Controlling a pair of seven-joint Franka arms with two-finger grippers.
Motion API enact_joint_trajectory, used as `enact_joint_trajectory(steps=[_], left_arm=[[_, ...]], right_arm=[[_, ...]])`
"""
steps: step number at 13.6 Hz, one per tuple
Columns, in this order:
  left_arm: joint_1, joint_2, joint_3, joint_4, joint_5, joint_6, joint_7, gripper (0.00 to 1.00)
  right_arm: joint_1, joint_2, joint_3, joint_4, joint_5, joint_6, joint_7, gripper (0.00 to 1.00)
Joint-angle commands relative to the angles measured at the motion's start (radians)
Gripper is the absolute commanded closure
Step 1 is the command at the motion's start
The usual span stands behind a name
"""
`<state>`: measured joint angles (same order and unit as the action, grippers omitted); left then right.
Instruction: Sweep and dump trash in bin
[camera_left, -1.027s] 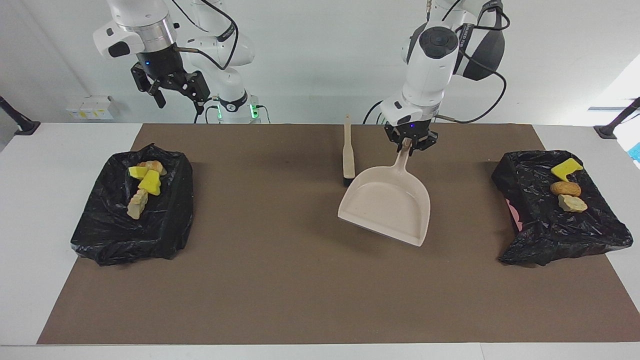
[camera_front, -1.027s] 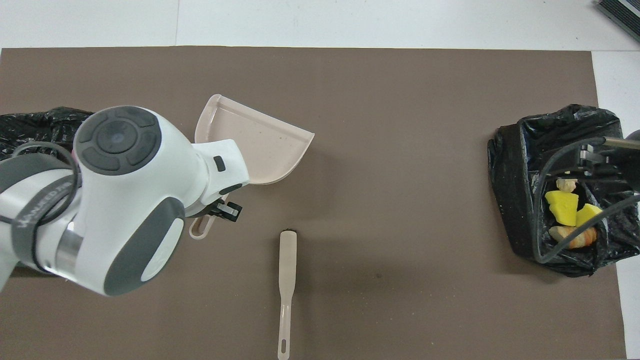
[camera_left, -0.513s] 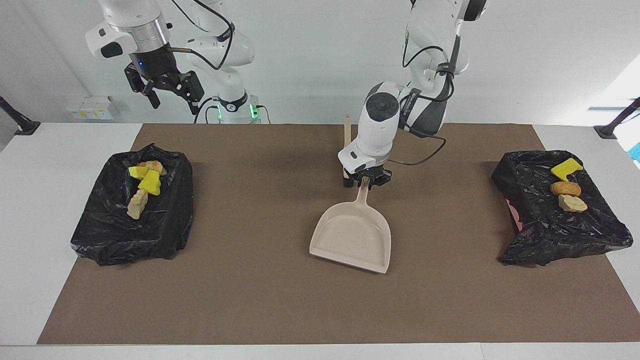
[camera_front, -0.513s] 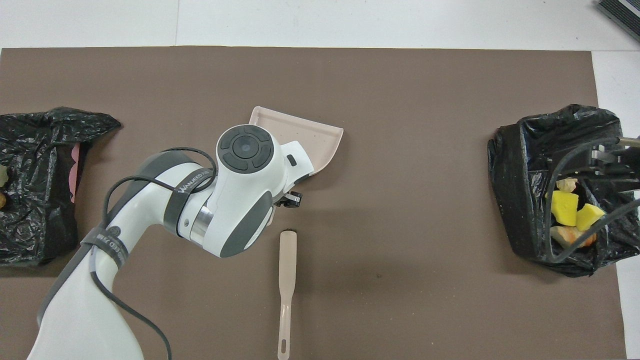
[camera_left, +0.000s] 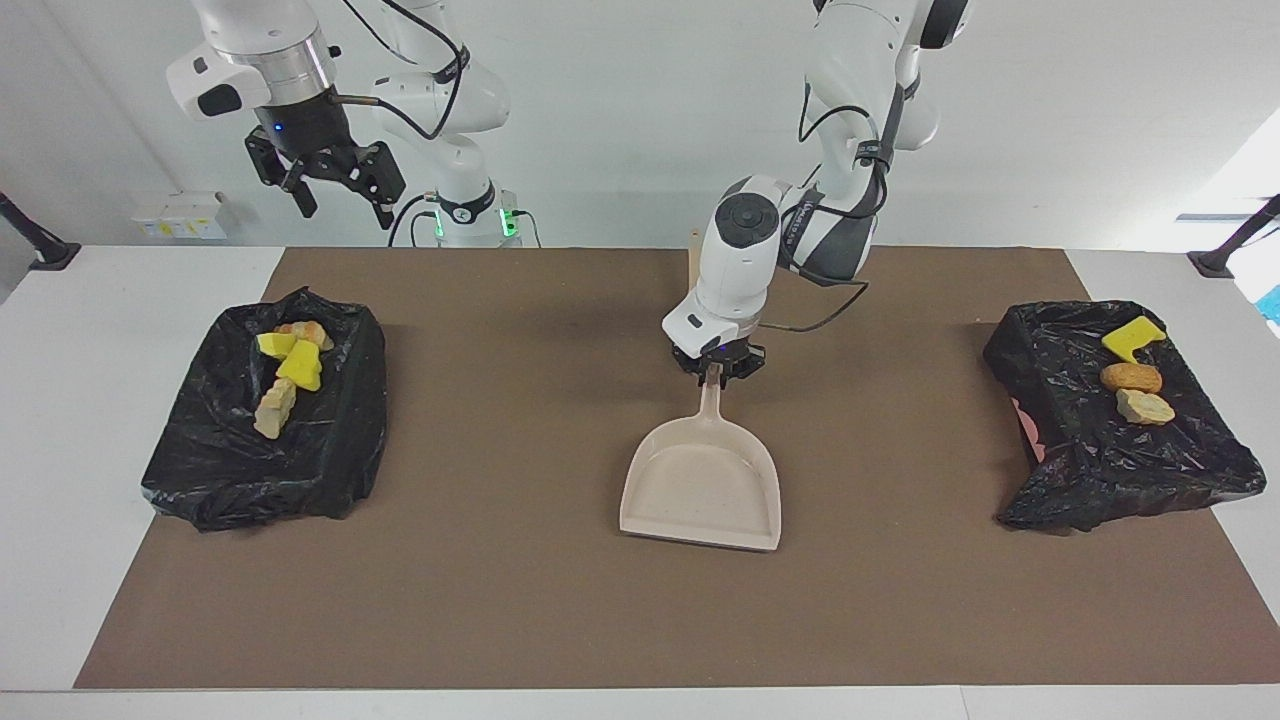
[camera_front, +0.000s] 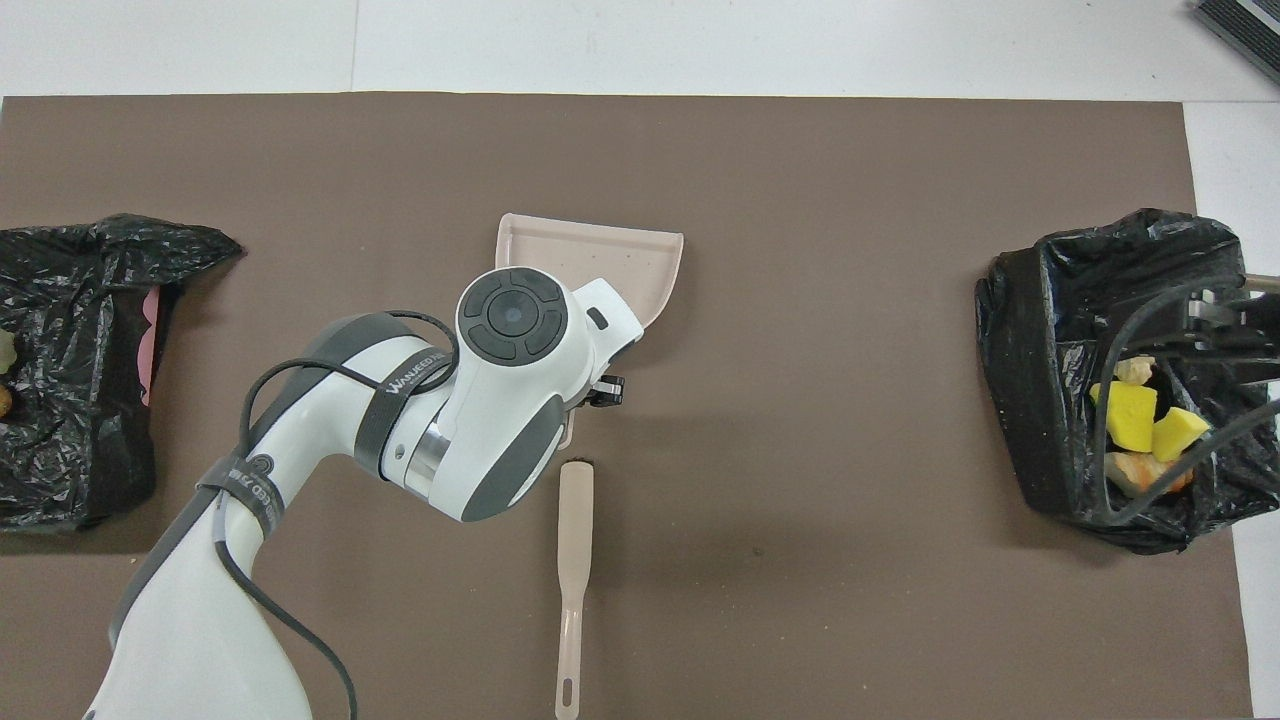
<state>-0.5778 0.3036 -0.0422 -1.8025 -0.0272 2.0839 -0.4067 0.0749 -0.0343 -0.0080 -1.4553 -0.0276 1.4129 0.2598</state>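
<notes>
Dustpan (camera_left: 702, 483) is being held by its handle in the left gripper (camera_left: 714, 368), clamped, pan on the tabletop mid-mat. Right gripper (camera_left: 330, 185) is being kept apart, waiting above. Trash (camera_left: 285, 372) is lying in both bags: light, soft, likely easily scooped.

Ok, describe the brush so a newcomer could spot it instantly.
Start at the brown mat and find the beige dustpan at its middle, held by the left gripper. The brush lies just nearer the robots: a slim beige stick with a dark tip, unlike the broad scoop.
</notes>
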Motion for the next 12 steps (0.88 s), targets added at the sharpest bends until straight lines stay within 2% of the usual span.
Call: enact_joint_trajectory(steps=[1, 7, 12], left_arm=[[-0.005, -0.018, 0.016, -0.024, -0.022, 0.013, -0.015, 0.02], [0.097, -0.067, 0.03, 0.003, -0.022, -0.084, -0.004, 0.0], [0.272, -0.104, 0.03, 0.04, -0.02, -0.102, 0.017, 0.0]], right_arm=[[-0.018, -0.013, 0.006, -0.013, 0.006, 0.0, -0.027, 0.0], [-0.02, -0.013, 0.006, -0.013, 0.006, 0.0, -0.027, 0.0], [-0.02, -0.013, 0.006, -0.013, 0.006, 0.0, -0.027, 0.0]])
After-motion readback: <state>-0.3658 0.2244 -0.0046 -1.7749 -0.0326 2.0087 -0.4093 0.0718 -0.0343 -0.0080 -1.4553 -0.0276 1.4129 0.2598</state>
